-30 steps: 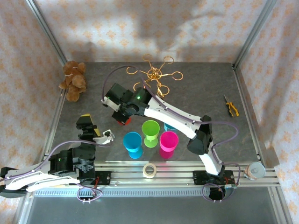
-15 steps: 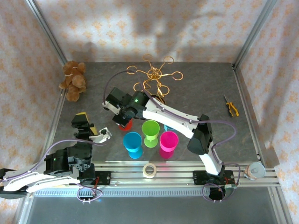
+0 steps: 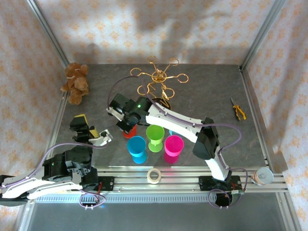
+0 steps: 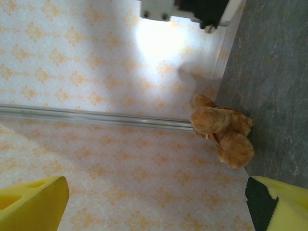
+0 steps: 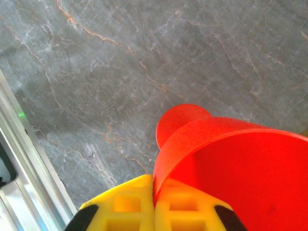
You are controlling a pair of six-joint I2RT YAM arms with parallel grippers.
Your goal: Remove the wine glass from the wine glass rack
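Below the right gripper (image 5: pixel 154 192), clamped on its rim, hangs the red wine glass (image 5: pixel 231 163), foot close over the table (image 5: pixel 96 72); can't tell if touching. The wine glass rack (image 3: pixel 157 79) stands well beyond. Step looks like set-down. Next: lower till foot seats, then release. Left gripper (image 3: pixel 91 131) jaws apart, idle.

Two matching arms on show. The right arm (image 3: pixel 173 120) wears smooth white link shells between chunky black joint housings, and a small green light (image 3: pixel 139 102) glows on one black housing. A lilac-grey cable (image 3: pixel 242 132) loops along it. The left arm (image 3: pixel 24 185) has the same white shell, black joints and its own lilac cable (image 3: pixel 53 150). Up close, the left gripper (image 4: pixel 154 197) has bright yellow fingers (image 4: pixel 31 207), one with a black pad (image 4: pixel 260 204). The right gripper (image 5: pixel 154 185) has yellow fingers (image 5: pixel 125 207) too, black at the outer corners.
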